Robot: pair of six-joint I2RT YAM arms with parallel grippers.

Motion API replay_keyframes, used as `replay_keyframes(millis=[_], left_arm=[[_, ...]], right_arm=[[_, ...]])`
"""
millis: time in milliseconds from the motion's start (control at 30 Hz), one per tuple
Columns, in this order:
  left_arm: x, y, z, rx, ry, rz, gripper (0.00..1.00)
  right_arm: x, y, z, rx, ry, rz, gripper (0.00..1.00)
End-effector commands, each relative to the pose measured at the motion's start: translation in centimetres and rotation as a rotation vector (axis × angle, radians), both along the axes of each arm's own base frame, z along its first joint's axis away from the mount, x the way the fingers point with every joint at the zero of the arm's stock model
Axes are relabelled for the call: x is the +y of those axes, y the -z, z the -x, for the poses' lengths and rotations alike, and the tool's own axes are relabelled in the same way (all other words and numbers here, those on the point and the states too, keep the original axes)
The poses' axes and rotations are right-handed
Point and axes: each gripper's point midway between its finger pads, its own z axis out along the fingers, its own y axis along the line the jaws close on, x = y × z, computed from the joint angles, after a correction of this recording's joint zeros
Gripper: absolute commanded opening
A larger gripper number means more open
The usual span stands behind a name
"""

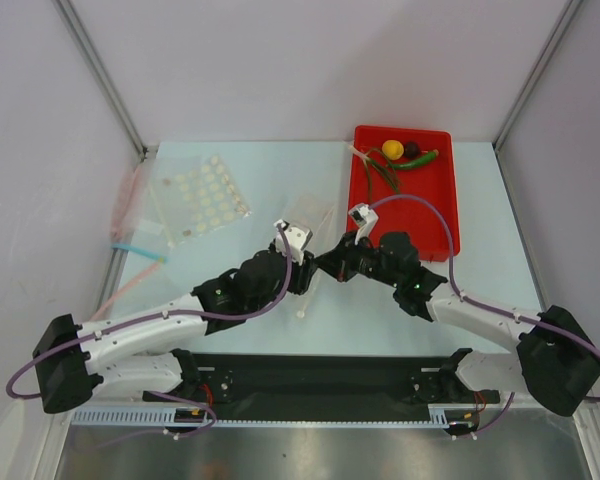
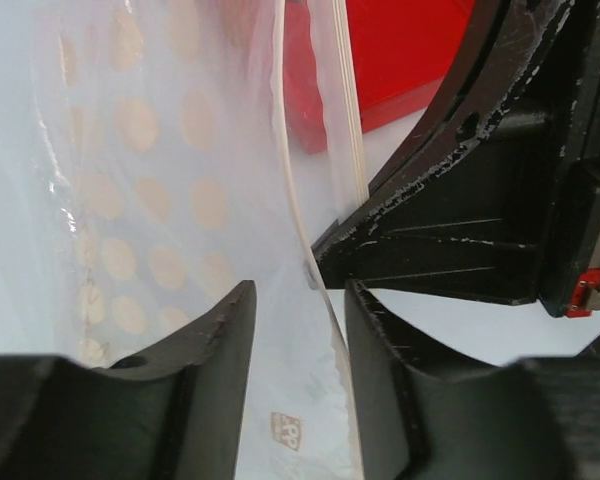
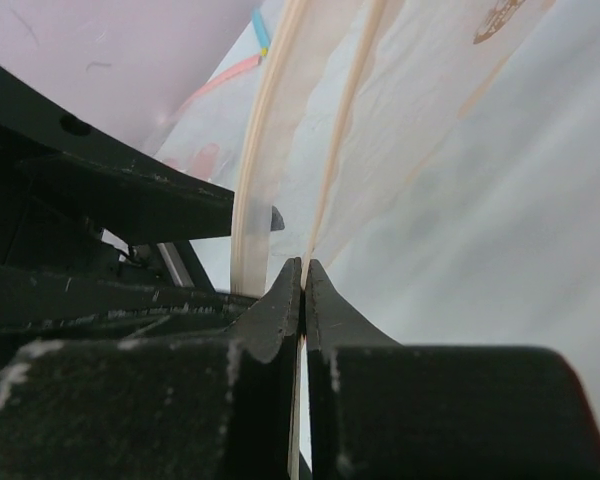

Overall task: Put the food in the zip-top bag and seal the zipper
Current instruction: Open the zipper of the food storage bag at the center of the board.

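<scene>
The zip-top bag (image 1: 310, 215) is standing between my two hands. My right hand (image 3: 303, 275) is pinching one lip of its zipper (image 3: 248, 200), the fingers pressed together on it. My left hand (image 2: 295, 300) is gaping only narrowly, the bag's edge passing between its fingers. The food (image 1: 405, 153) is lying in the red tray (image 1: 405, 215) beyond my right hand, well apart from the bag.

right wrist view is mostly blur. the zip-top bag (image 3: 410, 170) is too close and runs off the top edge, and the zipper (image 3: 325, 190) disappears between the fingers of my right gripper (image 3: 302, 285). left wrist only catches a corner of the red tray (image 2: 400, 60). from above the food (image 1: 392, 150) is small but can be made out.
</scene>
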Motion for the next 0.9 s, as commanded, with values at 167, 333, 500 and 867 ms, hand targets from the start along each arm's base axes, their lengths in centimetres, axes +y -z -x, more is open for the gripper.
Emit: replay_keyframes(millis=[167,333,500,867], left_arm=[[0.6,-1.8,-1.3,-0.055,-0.069,-0.004,0.06],[1.4,-1.9,-1.6,-0.057,-0.107,-0.032,0.00],[3.6,-2.1,-2.3,-0.062,-0.217,-0.075,0.00],[5.1,-4.1,-1.1,-0.068,-0.273,-0.095,0.00]], right_arm=[[0.8,-2.5,-0.6,-0.056,-0.012,-0.045,0.00],[0.2,-1.2,-2.1,-0.037,0.066,-0.006,0.00],[-2.2,1.4,-5.0,0.038,0.217,0.083,0.02],[-6.6,3.7,-7.6,0.028,0.424,0.282,0.54]])
